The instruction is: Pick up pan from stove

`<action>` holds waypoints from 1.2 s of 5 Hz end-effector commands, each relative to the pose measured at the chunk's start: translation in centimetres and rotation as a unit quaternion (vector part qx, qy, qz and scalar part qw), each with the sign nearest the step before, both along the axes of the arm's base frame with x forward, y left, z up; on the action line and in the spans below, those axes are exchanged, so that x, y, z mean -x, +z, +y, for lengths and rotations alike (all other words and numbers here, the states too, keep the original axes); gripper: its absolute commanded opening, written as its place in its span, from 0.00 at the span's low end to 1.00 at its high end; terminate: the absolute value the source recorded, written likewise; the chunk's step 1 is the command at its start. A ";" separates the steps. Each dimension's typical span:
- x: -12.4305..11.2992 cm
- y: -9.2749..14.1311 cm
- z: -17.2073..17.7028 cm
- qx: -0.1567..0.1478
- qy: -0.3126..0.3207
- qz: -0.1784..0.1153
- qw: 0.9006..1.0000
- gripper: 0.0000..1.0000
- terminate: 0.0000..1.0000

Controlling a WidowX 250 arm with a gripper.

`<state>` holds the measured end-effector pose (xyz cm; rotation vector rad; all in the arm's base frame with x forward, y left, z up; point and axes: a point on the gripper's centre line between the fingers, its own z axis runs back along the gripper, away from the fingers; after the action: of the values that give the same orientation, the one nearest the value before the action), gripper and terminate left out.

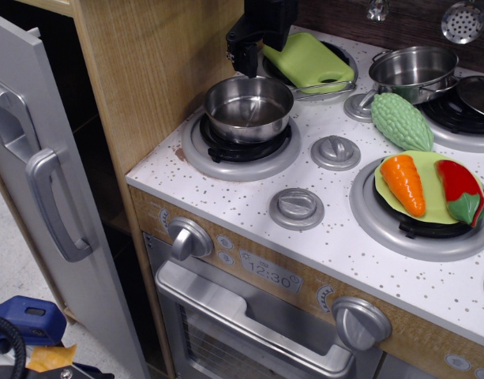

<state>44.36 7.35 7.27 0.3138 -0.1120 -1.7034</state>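
Note:
The pan (pixel 248 108), a small shiny steel pot with a bare mirror-like inside, stands upright on the front left burner (pixel 240 150) of the stove (pixel 336 217). My black gripper (pixel 244 57) hangs just above and behind the pan's far rim, apart from it. Nothing shows between its fingers. The dark fingers merge against the background, but they are open.
A green cutting board (pixel 309 59) lies on the back left burner. A wider steel pot (pixel 413 71) and a lid (pixel 478 95) sit at the back right, with a green bumpy gourd (pixel 401 120) in front. A green plate holds a carrot (pixel 403 183) and a red pepper (pixel 461 192). A wooden cabinet wall (pixel 155 71) stands close on the left.

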 end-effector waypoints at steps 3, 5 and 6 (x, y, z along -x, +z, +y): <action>-0.3 -0.8 0.0 0.023 0.000 0.003 1.000 1.00 0.00; -0.3 -1.9 0.0 0.045 0.001 0.003 0.999 1.00 0.00; -0.5 -2.6 0.1 0.054 0.001 0.003 0.999 1.00 0.00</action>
<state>44.14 6.94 2.47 0.1655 -0.1710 -1.6976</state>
